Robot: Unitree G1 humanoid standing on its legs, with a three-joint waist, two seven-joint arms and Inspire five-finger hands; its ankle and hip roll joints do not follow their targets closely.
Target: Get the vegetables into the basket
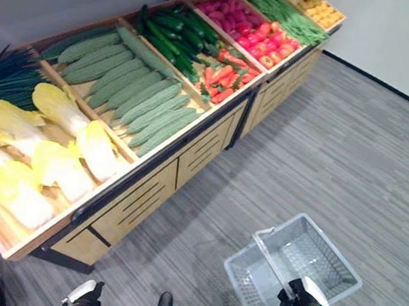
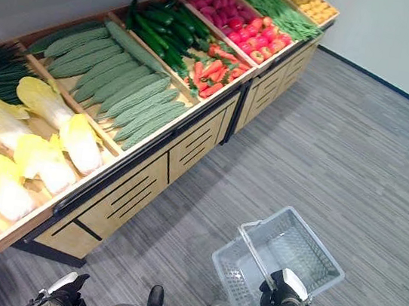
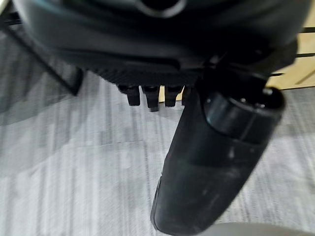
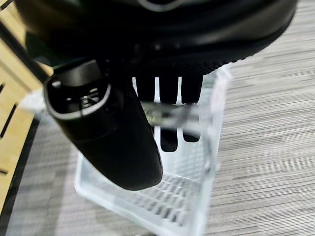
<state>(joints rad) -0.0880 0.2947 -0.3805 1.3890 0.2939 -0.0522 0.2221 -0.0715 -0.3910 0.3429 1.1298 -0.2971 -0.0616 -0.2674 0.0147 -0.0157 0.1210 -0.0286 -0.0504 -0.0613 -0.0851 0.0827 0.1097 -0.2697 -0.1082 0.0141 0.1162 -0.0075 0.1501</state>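
Here the right hand (image 4: 167,105) has its dark fingers curled round the thin handle bar of the pale grey perforated plastic basket (image 1: 329,266), so the basket hangs from that hand above the grey striped floor (image 1: 357,152). The left hand (image 3: 211,147) hangs low at the robot's side, fingers open and holding nothing.

The basket is empty, and every vegetable still lies in the long wooden display stand (image 1: 146,190), which runs along the wall well apart from the basket on the robot's left. At the near end of the stand are the yellow-white napa cabbages (image 1: 59,155); further along the stand lie the ridged pale green gourds (image 1: 140,98), then dark green cucumbers (image 1: 172,30) beside red and orange carrots (image 1: 223,76).

The cabbages look bulky and probably leafy-soft, best cupped round the firmer white base. The gourds look stiff and long, so a grasp near the middle should keep them level. The basket seems light and rigid, though it may swing on its handle.
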